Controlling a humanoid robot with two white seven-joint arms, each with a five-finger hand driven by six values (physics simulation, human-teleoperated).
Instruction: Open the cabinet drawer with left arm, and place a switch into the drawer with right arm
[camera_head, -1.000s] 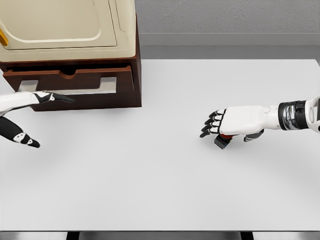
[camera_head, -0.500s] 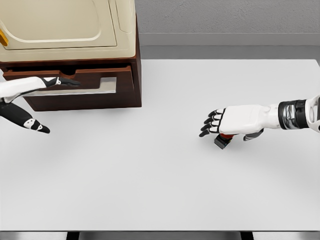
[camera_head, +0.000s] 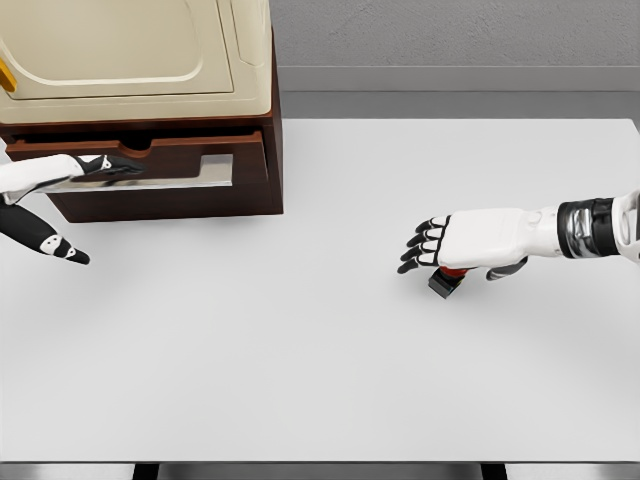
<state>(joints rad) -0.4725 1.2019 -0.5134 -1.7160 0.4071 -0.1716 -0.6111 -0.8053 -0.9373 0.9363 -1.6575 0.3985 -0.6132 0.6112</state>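
The brown cabinet (camera_head: 273, 120) stands at the table's back left, and its drawer (camera_head: 170, 146) is pulled out a little, with a grey handle plate (camera_head: 210, 170) on the front. My left hand (camera_head: 98, 210) comes in at the left edge. It is open, with long fingers (camera_head: 105, 167) lying against the drawer front and the thumb hanging below. The switch (camera_head: 444, 282), a small black block with a red part, lies on the table at centre right. My right hand (camera_head: 450, 265) hovers palm-down over it, open, covering most of it.
A cream-coloured appliance (camera_head: 130, 50) with a yellow part at its left sits on top of the cabinet. The white table (camera_head: 300, 340) stretches between the cabinet and the switch. A grey wall runs behind.
My left hand rose from below the drawer up to the drawer front, then slid slightly left. The right hand and the switch have stayed put.
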